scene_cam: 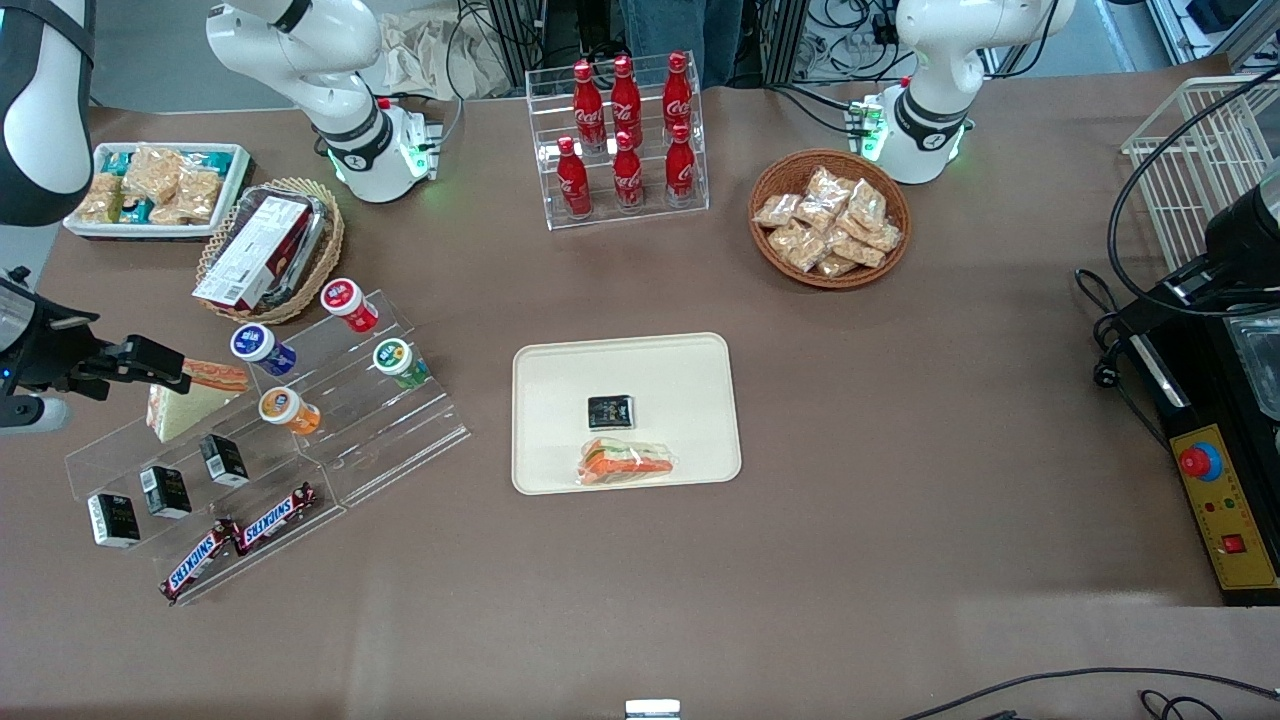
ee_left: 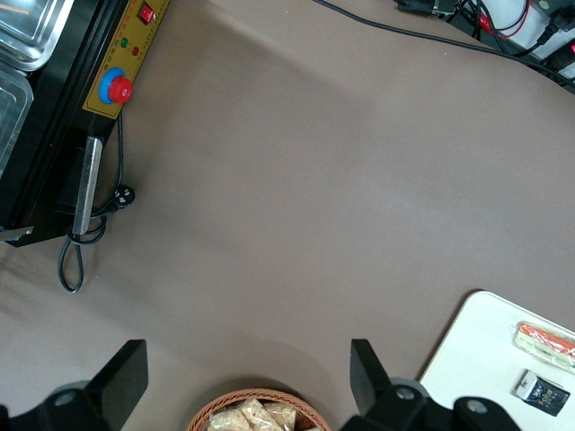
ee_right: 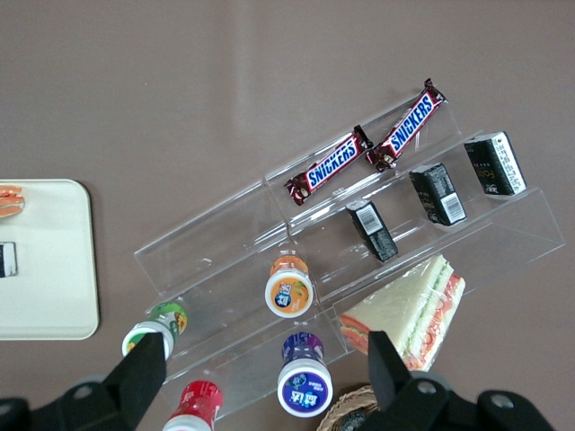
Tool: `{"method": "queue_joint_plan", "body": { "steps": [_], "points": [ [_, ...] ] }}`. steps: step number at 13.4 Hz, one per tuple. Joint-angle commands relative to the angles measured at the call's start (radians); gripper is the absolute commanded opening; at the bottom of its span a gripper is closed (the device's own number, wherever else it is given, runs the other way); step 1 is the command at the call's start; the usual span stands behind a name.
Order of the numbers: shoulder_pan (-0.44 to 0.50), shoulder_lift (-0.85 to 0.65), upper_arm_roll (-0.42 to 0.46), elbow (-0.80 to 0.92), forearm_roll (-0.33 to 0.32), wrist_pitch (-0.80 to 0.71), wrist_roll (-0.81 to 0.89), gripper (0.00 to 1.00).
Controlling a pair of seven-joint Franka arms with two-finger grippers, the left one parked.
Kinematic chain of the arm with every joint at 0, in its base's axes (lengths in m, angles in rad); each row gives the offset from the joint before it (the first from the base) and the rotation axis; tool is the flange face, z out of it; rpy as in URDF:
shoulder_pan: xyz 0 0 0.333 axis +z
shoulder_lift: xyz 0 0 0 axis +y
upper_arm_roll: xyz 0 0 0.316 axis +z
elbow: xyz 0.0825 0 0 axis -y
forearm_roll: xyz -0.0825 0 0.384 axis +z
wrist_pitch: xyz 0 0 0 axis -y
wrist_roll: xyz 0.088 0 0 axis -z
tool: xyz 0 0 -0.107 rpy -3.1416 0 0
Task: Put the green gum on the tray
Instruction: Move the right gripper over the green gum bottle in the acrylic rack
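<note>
- Nearest the front camera, brown bench (scene_cam: 900,520) cloth runs bare along its near edge, with the goods set farther in.
- Cream tray (scene_cam: 690,365) lies flat mid-bench, carrying a wrapped sandwich (scene_cam: 626,463) near its front rim and a small black packet (scene_cam: 610,411) just farther in, the two close but apart.
- Clear stepped display stand (scene_cam: 400,440) sits toward the working arm's end of the bench, well apart from the tray.
- Wedge sandwich (scene_cam: 190,398) rests on the stand's upper step, close under the tool.
- Tool (ee_right: 268,382) hangs above the stand's upper steps with its two black fingers (ee_right: 142,375) spread wide and nothing between them; it touches no bottle.
- Two Snickers bars (scene_cam: 240,540) lie end to end on the lowest step, nearest the camera.
- Green gum (scene_cam: 401,363) stands tilted on the stand at the end closest to the tray, white lid with green label facing up, untouched.
- Orange bottle (scene_cam: 290,410) sits one step nearer the camera; blue-lidded bottle (scene_cam: 262,349) and red bottle (scene_cam: 349,304) sit on steps farther in.
- Three small black boxes (scene_cam: 166,490) stand in a row on a low step beside the Snickers bars.
</note>
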Motion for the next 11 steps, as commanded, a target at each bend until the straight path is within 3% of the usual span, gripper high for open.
{"method": "queue_joint_plan", "body": {
  "steps": [1, 7, 11],
  "points": [
    [-0.006, -0.006, 0.002, 0.001, -0.009, 0.001, -0.003, 1.00],
    [0.033, -0.020, 0.027, -0.010, 0.000, -0.022, 0.000, 1.00],
    [0.037, -0.038, 0.125, -0.036, 0.001, -0.082, 0.048, 1.00]
  ]
}}
